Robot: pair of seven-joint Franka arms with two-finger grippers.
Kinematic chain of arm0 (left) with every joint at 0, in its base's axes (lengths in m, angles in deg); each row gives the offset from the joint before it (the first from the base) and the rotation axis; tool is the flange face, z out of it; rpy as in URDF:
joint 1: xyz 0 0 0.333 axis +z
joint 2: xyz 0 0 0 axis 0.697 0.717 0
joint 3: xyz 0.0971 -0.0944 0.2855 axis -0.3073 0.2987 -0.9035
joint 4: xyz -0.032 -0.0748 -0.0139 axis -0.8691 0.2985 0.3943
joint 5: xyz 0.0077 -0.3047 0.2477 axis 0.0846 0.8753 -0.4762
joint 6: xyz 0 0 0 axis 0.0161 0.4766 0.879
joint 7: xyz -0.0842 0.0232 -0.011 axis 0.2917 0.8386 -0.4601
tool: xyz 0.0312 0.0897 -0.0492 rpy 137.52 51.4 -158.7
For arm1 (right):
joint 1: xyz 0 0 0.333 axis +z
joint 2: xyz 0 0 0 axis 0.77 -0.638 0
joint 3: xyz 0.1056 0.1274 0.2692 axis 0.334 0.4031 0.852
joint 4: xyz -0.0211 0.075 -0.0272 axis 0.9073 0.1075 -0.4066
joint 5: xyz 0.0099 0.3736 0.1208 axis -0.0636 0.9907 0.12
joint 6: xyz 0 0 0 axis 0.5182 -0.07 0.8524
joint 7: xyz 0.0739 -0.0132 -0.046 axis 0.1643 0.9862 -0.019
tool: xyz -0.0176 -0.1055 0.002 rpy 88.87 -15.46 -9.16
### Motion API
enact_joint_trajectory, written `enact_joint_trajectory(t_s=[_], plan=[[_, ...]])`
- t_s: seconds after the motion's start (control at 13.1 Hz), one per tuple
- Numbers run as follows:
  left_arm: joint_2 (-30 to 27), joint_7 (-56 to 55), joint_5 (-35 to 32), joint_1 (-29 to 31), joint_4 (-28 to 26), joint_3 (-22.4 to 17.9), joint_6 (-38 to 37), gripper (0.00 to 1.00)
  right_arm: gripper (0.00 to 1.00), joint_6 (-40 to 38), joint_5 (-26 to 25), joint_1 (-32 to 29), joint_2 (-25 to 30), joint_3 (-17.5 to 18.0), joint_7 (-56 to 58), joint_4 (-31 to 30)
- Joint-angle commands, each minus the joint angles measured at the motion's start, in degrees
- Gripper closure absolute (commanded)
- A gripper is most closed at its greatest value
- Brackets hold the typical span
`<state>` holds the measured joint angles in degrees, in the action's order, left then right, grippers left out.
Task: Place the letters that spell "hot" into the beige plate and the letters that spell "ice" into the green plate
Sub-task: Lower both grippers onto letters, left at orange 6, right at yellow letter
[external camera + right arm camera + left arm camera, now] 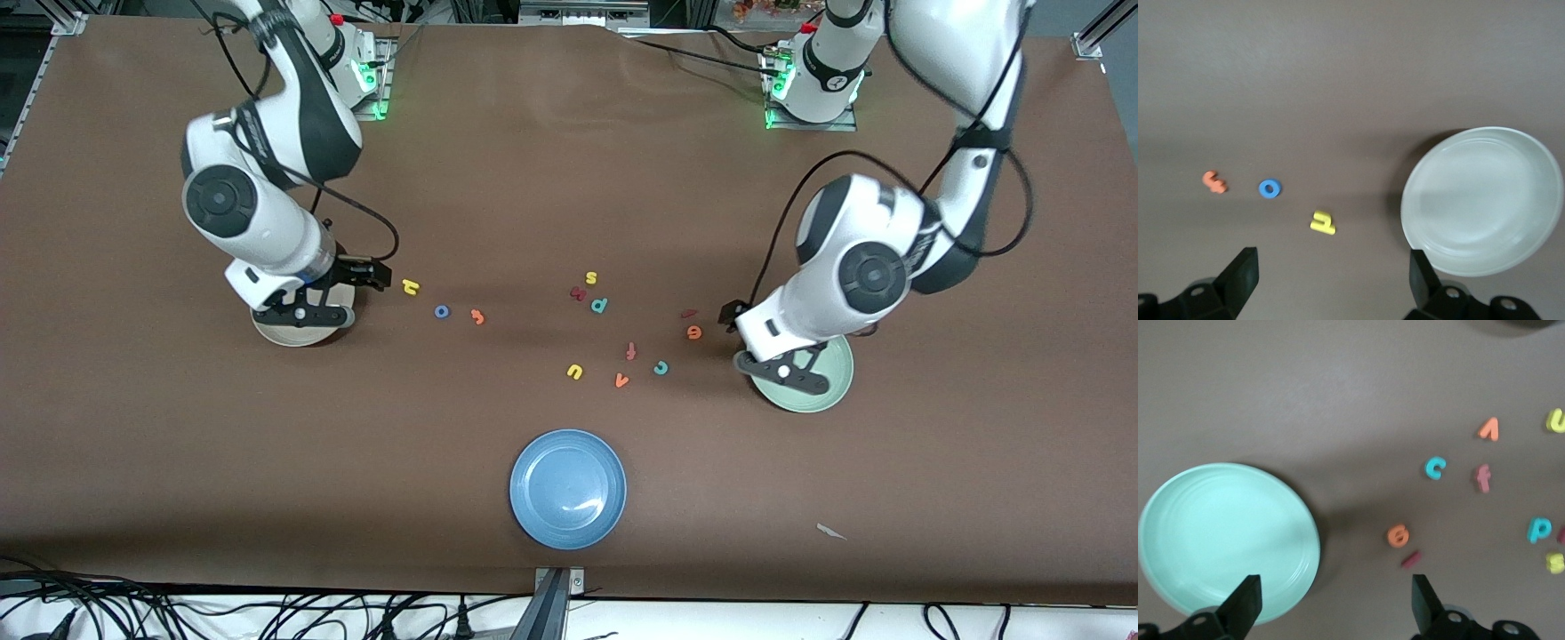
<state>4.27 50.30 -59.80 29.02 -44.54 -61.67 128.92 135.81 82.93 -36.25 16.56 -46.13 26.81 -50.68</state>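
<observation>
front view: the brown worktop (533,178) has wide bare room along the edge by the arm bases and toward both short ends. the blue plate (568,488) sits near the camera-side edge, mid-length. the beige plate (298,331) lies toward the right arm's end, mostly under the right claw (307,313); the green plate (805,378) lies toward the left arm's end, partly under the left claw (787,369). between the plates: yellow h (410,286), blue o (442,311), orange t (478,316), then maroon i (688,313), orange e (694,332), teal c (661,367).

left wrist view: the left claw's fingers (1245,603) stand spread, holding nothing, over the green plate's rim; e and i lie close together, apart from the plate.

right wrist view: the right claw's fingers (1241,273) stand spread and empty; h, o, t lie in a loose row beside the beige plate, both plates bare.
</observation>
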Motion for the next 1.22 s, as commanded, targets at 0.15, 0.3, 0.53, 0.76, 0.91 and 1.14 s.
enact_joint_trajectory(t_s=[0.15,0.3,0.53,0.76,0.91,1.14], plan=[[6.29,-11.15,0.88,-3.72,0.61,-0.69,5.53,0.18,0.01,12.95,-0.12,1.97,-4.93,0.72,2.47,-6.95],[8.31,-14.92,0.88,-5.12,0.61,-0.69,6.14,0.23,0.01,13.48,-0.21,2.06,-5.99,1.07,11.68,-6.95],[8.76,-15.83,0.09,-7.77,-0.44,-0.69,6.85,0.27,0.00,13.66,-0.30,2.15,-6.26,1.07,22.06,-8.79],[8.76,-15.65,0.00,-8.12,-3.26,-0.78,10.01,0.29,0.01,15.32,-0.39,2.15,-6.09,1.07,26.65,-11.86],[8.76,-15.21,-1.40,-7.86,-3.44,-0.78,10.37,0.29,0.01,18.21,-0.39,2.24,-6.26,1.60,27.10,-13.53],[8.85,-15.21,-2.02,-7.86,-5.19,-0.78,10.63,0.29,0.01,26.21,-1.70,2.94,-6.61,2.48,28.49,-16.61]])
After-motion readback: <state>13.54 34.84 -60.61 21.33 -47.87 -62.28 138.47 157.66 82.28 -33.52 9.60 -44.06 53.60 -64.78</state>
